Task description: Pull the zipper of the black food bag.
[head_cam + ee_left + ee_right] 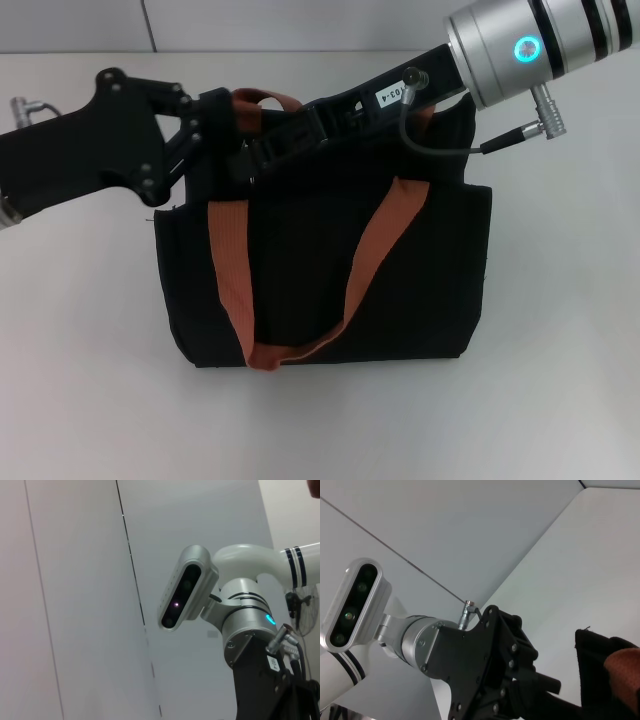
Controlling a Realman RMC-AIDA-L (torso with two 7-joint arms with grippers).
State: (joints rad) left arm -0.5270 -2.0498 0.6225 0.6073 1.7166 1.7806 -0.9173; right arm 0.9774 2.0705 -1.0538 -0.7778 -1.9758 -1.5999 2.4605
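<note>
The black food bag stands mid-table with its orange-brown strap handles hanging down the near side. My left gripper reaches in from the left and looks shut on the bag's far upper edge by the far strap. My right gripper reaches in from the upper right to the same top edge, close beside the left one. The zipper is hidden behind the two grippers. The right wrist view shows the left gripper next to a corner of the bag.
The bag stands on a white table with a pale wall behind it. A grey cable loops from the right wrist over the bag's top. The left wrist view shows mostly the right arm and wall panels.
</note>
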